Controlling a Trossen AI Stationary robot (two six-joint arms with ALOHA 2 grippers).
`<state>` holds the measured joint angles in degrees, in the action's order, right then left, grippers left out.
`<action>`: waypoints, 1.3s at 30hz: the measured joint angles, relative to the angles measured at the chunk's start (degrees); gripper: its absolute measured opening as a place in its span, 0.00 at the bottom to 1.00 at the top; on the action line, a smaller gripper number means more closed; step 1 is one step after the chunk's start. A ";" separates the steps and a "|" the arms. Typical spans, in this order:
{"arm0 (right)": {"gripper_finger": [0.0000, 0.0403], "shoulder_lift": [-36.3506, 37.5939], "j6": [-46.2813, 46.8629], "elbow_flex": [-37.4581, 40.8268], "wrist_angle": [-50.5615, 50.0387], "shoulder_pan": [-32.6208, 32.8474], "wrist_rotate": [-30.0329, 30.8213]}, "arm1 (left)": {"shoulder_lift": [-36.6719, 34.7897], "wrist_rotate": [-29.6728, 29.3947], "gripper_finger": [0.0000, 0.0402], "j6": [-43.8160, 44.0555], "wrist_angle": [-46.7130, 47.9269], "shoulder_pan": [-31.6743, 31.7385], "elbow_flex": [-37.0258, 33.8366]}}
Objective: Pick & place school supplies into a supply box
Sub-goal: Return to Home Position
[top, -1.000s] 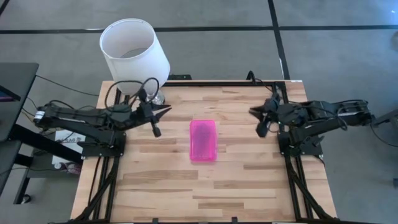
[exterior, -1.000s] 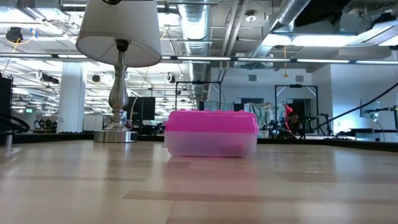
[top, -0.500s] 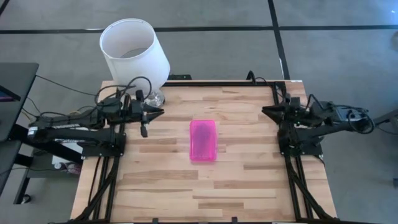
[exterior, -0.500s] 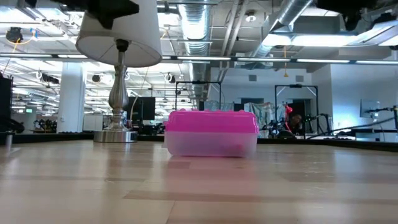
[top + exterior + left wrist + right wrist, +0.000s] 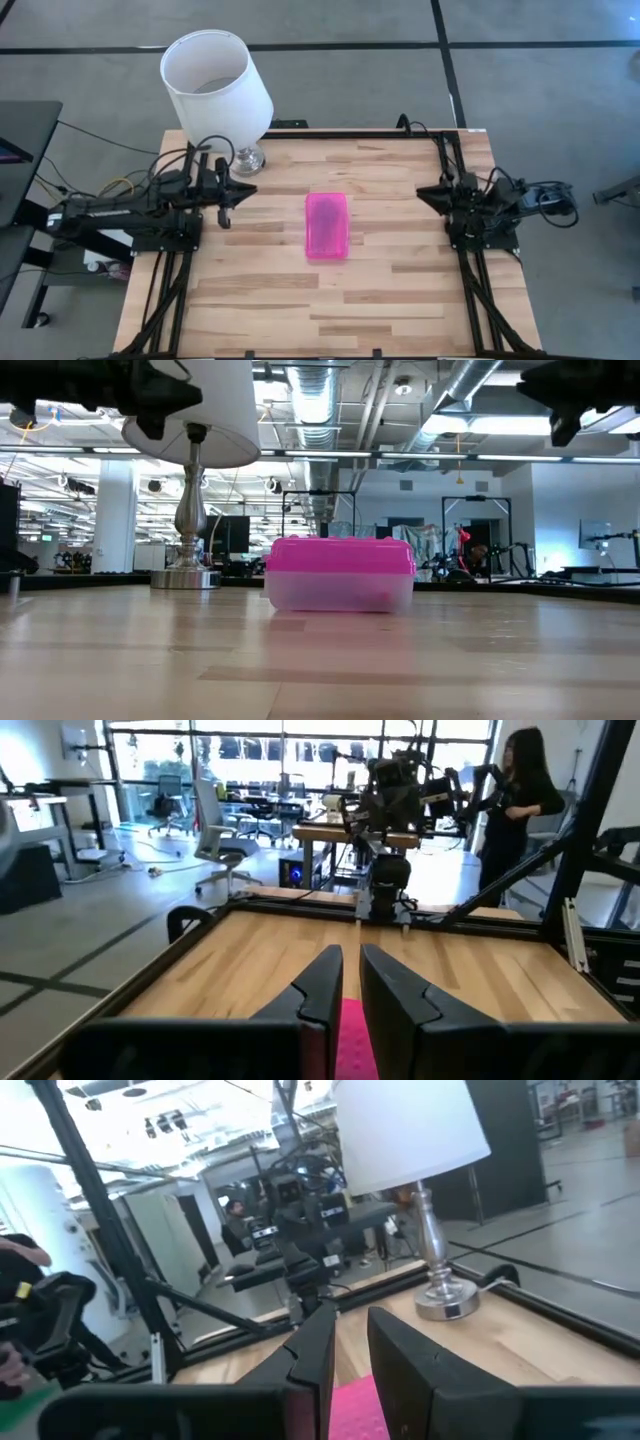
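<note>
The supply box is seen lying at the middle of the wooden desk, its pink lid shut down over the clear base, well apart from both grippers. The left gripper is held high at the desk's left edge, just beside the base of a white-shaded lamp, and is pointed toward the box. Its fingers are drawn almost together, only a narrow slit being left between them, and nothing is gripped. The right gripper is held likewise at the right edge, facing the box, its fingers also brought nearly closed and empty. A person is seen standing in the room beyond the desk.
</note>
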<state>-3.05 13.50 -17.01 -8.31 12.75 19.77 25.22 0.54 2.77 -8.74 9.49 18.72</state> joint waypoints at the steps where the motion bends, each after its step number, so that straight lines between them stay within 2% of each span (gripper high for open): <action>1: 0.14 0.30 0.01 0.78 0.66 -0.04 -0.38 | -0.97 -0.47 0.08 0.14 0.04 -0.01 -0.67; 7: 0.14 2.09 0.06 6.96 8.32 -0.01 -1.86 | -7.42 -4.32 0.08 3.60 -0.94 -0.01 -5.27; 16: 0.14 2.91 -4.61 16.51 23.69 -0.15 -3.22 | -17.68 -2.75 0.08 6.00 -10.05 -0.01 -14.77; 23: 0.14 2.74 -3.50 16.59 23.74 -2.45 -4.02 | -23.09 -0.67 0.08 7.50 -11.30 -0.01 -18.10; 30: 0.14 2.91 -3.41 16.61 23.33 -6.41 -7.12 | -24.05 -0.58 0.08 5.48 -11.40 -0.01 -18.13; 36: 0.14 2.91 -3.46 16.62 23.35 -9.51 -10.55 | -24.03 4.60 0.08 6.60 -10.11 -0.05 -18.14; 39: 0.14 2.80 -3.46 16.63 23.04 -10.65 -10.89 | -24.01 5.14 0.08 6.62 -9.91 -0.06 -18.16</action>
<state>-0.25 10.04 -0.38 14.74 2.09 8.88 1.21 5.68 9.39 -18.65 9.43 0.56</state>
